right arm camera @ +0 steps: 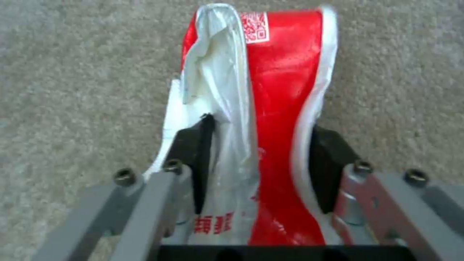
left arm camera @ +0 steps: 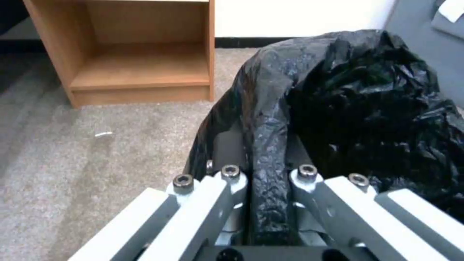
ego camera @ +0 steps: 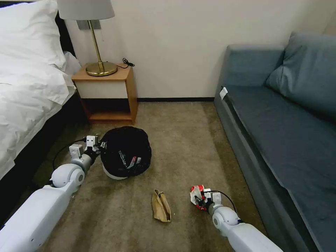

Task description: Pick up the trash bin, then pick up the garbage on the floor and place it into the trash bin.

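On the carpeted floor point(ego camera: 189, 140), the left gripper point(left arm camera: 265, 174) pinches the trash bin point(ego camera: 126, 152) rim; the right gripper point(right arm camera: 259, 163) is closing around the red-and-white packet point(right arm camera: 278, 108), not yet lifted, brown paper bag point(ego camera: 161, 205) at nine o'clock.

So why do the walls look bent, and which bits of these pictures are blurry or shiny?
Head view: wide lens bows the sofa and bed outward at the edges. Left wrist view: glare streaks the black bag of the trash bin; the left gripper looms soft up close. Right wrist view: the red-and-white packet at the right gripper smears at its top edge.
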